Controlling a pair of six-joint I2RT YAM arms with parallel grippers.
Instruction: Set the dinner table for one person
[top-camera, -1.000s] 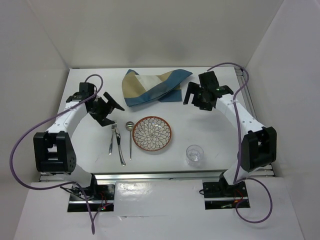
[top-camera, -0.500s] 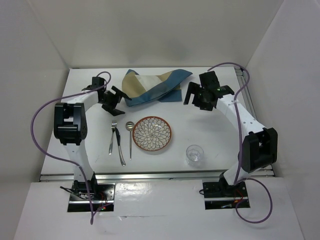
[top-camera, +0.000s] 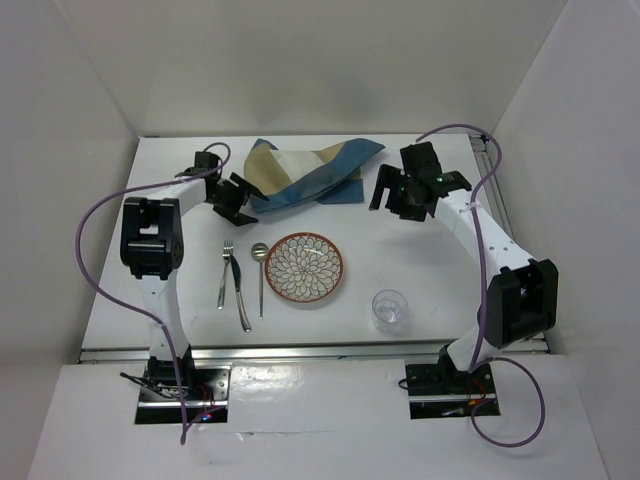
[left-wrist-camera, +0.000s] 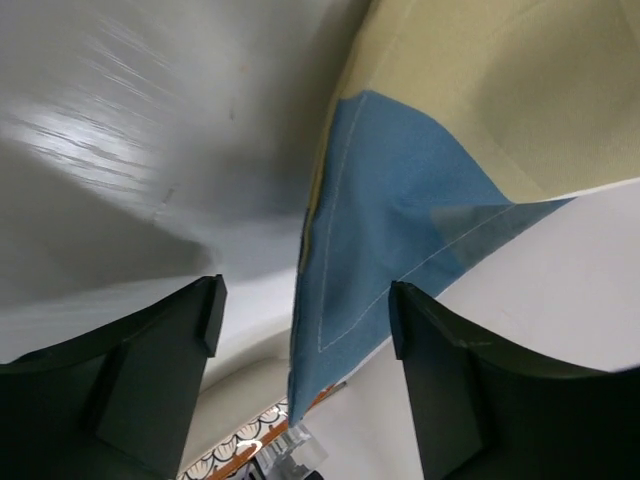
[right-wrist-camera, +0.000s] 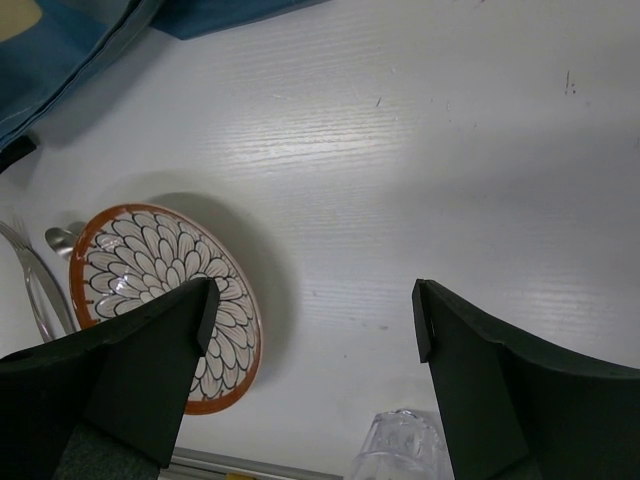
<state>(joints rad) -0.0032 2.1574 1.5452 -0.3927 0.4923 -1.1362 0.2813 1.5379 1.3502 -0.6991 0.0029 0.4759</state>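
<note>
The white dinner table (top-camera: 430, 265) carries a crumpled blue-and-tan placemat (top-camera: 305, 175) at the back. Nearer lie a patterned plate (top-camera: 304, 266), a fork (top-camera: 224, 275), a knife (top-camera: 240, 295), a spoon (top-camera: 261, 275) and a clear glass (top-camera: 389, 309). My left gripper (top-camera: 243, 197) sits at the placemat's left corner. In the left wrist view that gripper (left-wrist-camera: 305, 305) is open, and the blue corner (left-wrist-camera: 380, 230) hangs between its fingers without touching them. My right gripper (top-camera: 385, 195) hovers open right of the placemat. The right wrist view shows it (right-wrist-camera: 315, 320) over bare table between the plate (right-wrist-camera: 160, 290) and the glass (right-wrist-camera: 400, 450).
Metal rails edge the table, one along the front (top-camera: 320, 350) and one at the right (top-camera: 490, 170). White walls enclose the back and both sides. The left arm's purple cable (top-camera: 95, 220) loops over the table's left side.
The left arm swung from the table's left side up to the placemat, and its jaws now straddle the blue corner, slightly narrower. The right arm has hardly moved.
</note>
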